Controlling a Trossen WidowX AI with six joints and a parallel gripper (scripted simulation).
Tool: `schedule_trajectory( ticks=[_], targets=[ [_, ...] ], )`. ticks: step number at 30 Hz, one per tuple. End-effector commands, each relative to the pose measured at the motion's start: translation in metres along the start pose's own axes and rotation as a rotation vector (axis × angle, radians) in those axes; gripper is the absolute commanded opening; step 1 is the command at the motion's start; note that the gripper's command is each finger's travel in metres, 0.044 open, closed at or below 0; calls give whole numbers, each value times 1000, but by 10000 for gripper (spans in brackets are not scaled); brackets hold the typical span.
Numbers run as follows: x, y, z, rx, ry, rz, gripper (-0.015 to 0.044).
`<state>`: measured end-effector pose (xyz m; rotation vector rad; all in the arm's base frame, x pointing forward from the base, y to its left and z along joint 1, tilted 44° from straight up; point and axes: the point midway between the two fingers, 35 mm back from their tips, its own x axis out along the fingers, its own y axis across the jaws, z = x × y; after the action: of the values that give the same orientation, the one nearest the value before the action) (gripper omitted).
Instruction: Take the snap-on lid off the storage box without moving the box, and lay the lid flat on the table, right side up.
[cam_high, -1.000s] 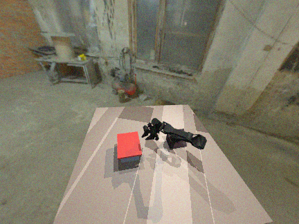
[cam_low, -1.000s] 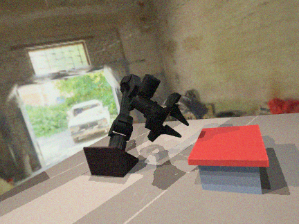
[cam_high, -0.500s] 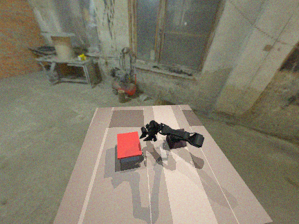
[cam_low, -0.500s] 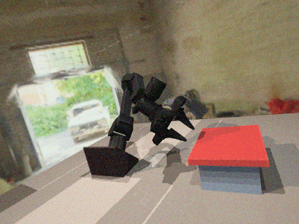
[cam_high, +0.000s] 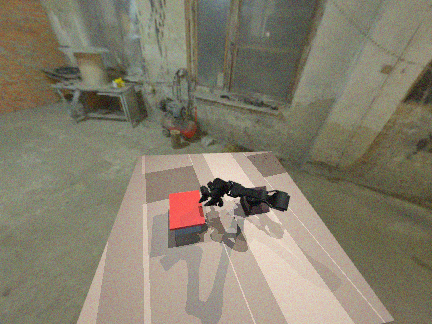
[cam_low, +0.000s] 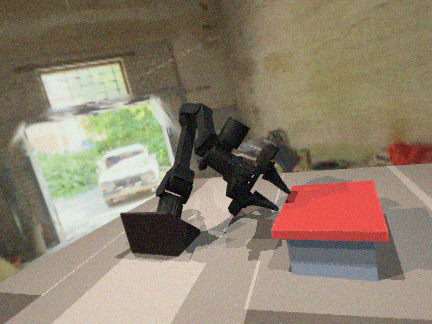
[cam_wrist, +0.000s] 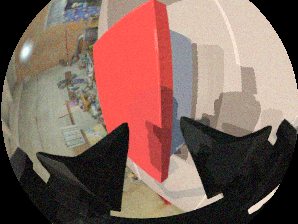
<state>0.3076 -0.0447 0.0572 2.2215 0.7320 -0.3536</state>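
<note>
The red snap-on lid (cam_high: 186, 210) (cam_low: 332, 210) (cam_wrist: 131, 85) sits on the blue-grey storage box (cam_high: 188, 235) (cam_low: 334, 258) (cam_wrist: 181, 75), its rim reaching out past the box walls. The box stands on the worktop (cam_high: 170, 287) (cam_low: 125, 295) (cam_wrist: 270, 30), which has a pattern of pale and brownish bands. The black six-joint arm (cam_high: 245, 192) (cam_low: 186, 145) rises from its dark base (cam_low: 150, 232) beside the box and bends down toward the lid's near edge. Its end effector (cam_high: 204, 196) (cam_low: 284, 201) (cam_wrist: 154, 124) is open, the two pointed fingers apart with nothing gripped between them. In the wrist view, the lid's edge and the side of the box show beyond the gap between the fingertips. Shadows of the arm fall on the lid and across the worktop.
</note>
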Motion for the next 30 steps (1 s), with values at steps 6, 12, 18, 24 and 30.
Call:
schedule_trajectory(
  ticks=[6,12,18,24,30],
  targets=[
    [16,-2,0,13,0,2,235],
    [24,-3,-1,15,4,6,235],
    [25,-3,-1,15,4,6,202],
    [25,-3,-1,15,4,6,162],
    [25,-3,-1,15,4,6,122]
  ],
)
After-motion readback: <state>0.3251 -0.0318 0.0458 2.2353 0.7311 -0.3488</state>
